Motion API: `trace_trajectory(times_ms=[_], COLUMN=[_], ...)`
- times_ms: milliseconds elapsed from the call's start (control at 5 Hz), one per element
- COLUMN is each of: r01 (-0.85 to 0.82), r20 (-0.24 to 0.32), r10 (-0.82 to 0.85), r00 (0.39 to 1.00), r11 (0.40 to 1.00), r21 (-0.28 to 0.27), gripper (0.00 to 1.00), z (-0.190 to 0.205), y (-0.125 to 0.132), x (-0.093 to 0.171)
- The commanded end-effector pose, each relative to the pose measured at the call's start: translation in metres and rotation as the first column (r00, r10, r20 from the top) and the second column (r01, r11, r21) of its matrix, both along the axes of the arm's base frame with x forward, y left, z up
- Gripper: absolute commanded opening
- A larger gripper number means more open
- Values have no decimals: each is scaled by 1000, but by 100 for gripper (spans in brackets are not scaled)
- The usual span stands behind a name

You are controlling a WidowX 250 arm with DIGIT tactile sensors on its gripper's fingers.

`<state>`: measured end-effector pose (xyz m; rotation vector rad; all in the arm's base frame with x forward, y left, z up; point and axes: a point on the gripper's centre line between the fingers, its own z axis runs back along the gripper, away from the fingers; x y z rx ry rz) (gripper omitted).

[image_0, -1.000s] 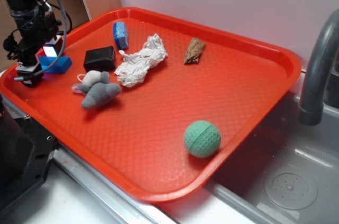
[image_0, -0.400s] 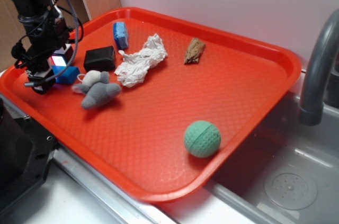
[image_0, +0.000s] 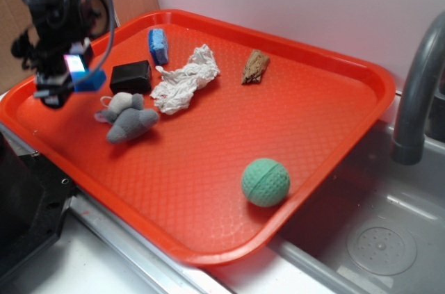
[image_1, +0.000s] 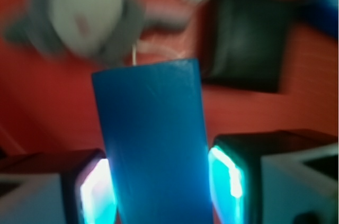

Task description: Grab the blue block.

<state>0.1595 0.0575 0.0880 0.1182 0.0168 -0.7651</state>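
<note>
The blue block (image_1: 153, 144) is a smooth bright-blue brick clamped between my two glowing pads (image_1: 228, 179). In the exterior view the blue block (image_0: 90, 81) sticks out of my gripper (image_0: 75, 77), lifted a little above the left part of the red tray (image_0: 208, 169). The gripper is shut on it. The block's rear end is hidden between the fingers.
A black block (image_0: 131, 76) and a grey plush mouse (image_0: 128, 119) lie just right of the gripper. Farther back are a pale blue sponge (image_0: 158, 45), a white crumpled cloth (image_0: 186, 78) and a brown piece (image_0: 255, 67). A green ball (image_0: 265, 182) sits near the front; a faucet (image_0: 417, 92) and sink lie at right.
The gripper has risen off the tray with the blue block held in it, after shifting slightly right towards the black block.
</note>
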Motion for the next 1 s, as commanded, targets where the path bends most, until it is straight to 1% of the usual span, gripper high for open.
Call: trace_trajectory(times_ms=[0,200,400,600,800], r01=[-349,-450,-495,-480,-431], r20=[83,86,36,39,38], r10=[353,454,499,484,435], r00=[932,887,866,874,900], r11=[935,891,865,874,899], r21=[-60,-64,-77,-73,-77], gripper=[0,0,0,0,0], z=[78,95,98,97,100], y=[-34,-46,-57,-69,-67], x=[23,33,42,41,36])
